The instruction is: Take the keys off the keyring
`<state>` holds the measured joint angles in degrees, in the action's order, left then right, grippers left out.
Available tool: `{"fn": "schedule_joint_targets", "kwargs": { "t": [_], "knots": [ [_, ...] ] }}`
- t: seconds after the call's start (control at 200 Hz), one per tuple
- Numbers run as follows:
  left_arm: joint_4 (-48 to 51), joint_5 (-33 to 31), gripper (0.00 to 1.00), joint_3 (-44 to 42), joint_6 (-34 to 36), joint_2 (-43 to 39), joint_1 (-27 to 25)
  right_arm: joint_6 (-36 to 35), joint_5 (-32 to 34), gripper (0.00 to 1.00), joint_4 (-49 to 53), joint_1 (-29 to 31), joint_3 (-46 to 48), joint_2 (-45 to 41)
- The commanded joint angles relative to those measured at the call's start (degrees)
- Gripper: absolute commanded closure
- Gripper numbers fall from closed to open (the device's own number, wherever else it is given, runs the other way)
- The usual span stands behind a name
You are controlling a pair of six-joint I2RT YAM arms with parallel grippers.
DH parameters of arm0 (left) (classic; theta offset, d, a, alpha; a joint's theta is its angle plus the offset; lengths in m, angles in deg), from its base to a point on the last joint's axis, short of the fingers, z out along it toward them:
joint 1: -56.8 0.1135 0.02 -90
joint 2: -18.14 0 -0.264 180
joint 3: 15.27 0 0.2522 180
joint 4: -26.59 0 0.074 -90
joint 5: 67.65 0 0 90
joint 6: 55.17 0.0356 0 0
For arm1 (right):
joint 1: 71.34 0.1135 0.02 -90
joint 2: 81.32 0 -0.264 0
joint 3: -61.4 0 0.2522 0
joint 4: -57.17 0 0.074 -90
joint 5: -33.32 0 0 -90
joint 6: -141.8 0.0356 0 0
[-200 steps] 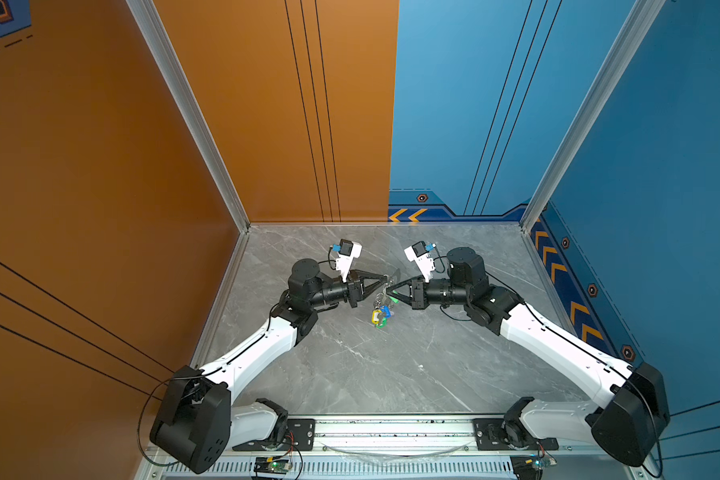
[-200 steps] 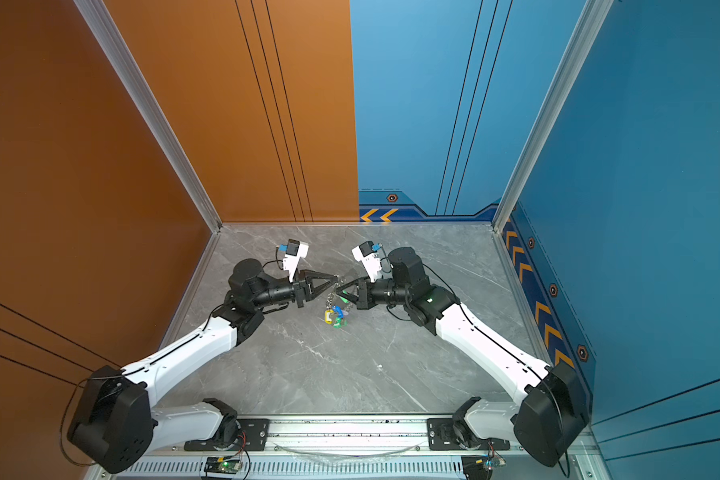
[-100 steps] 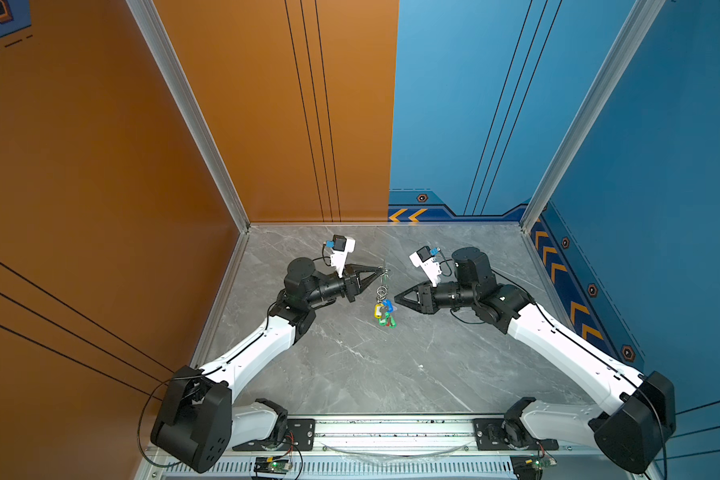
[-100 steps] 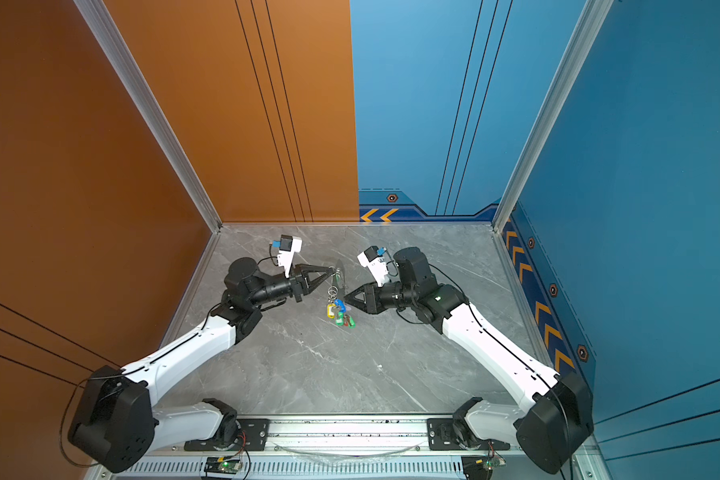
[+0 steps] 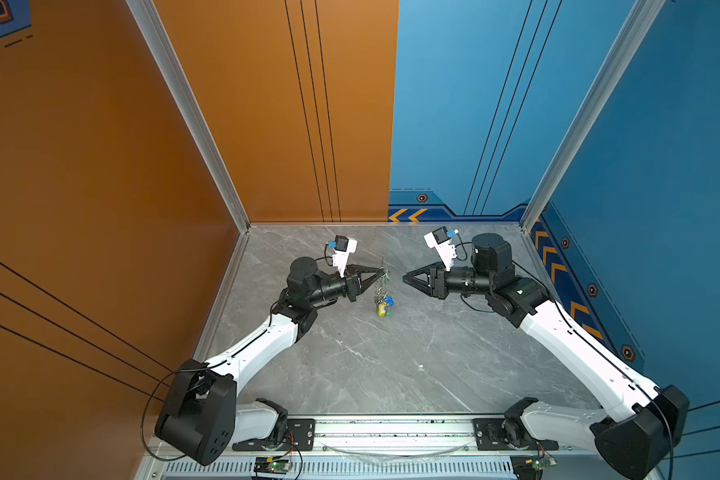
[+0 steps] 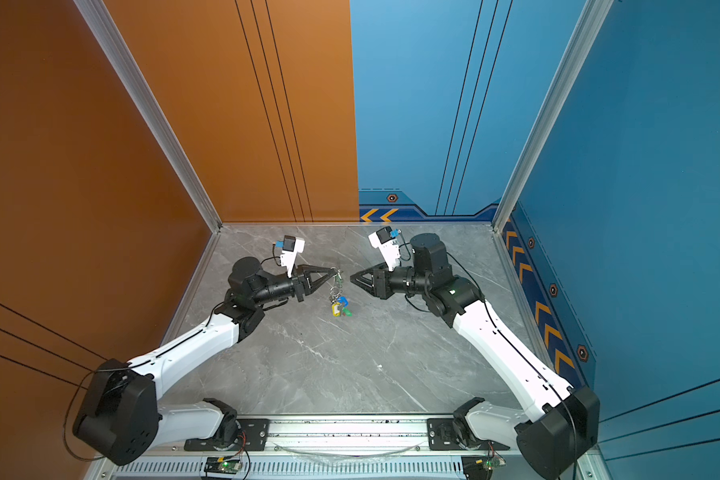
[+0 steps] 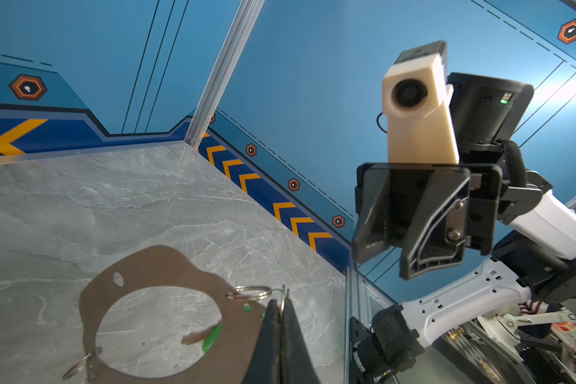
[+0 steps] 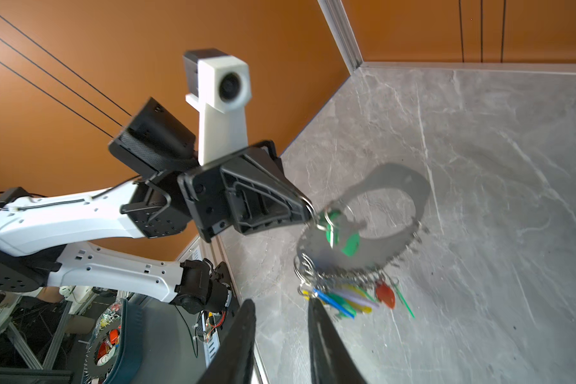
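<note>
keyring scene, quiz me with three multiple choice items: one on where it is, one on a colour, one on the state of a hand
1. Where is the keyring?
A. flat on the table
B. hanging from the left hand
C. clamped in both hands

2. What colour is the key tag nearest the left hand's tips?
A. black
B. green
C. brown

3. How is the right hand?
A. open and empty
B. shut on a key
C. shut on the keyring

Answers:
1 B: the shut left hand grips it at its edge and it dangles in the air, the other keys bunched at its low end.
2 B: the right wrist view shows a green tag right by those tips.
3 A: its fingers stand apart with nothing between them, clear of the keyring.
</note>
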<state>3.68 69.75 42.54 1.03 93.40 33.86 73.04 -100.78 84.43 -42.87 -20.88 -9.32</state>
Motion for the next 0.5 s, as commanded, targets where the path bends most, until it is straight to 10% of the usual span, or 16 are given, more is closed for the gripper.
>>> {"fn": "schedule_joint_targets", "kwargs": {
  "t": [0.0, 0.496],
  "knots": [
    [-3.41, 4.13, 1.00, 2.79, -1.36, 0.55, -0.53, 0.65, -4.27, 0.71, -5.81, 0.08, -4.07, 4.27],
    [-3.41, 5.43, 1.00, 2.81, -1.60, -0.12, -1.23, -0.34, -3.92, 0.71, -1.93, 1.68, -5.79, 9.62]
  ]
}}
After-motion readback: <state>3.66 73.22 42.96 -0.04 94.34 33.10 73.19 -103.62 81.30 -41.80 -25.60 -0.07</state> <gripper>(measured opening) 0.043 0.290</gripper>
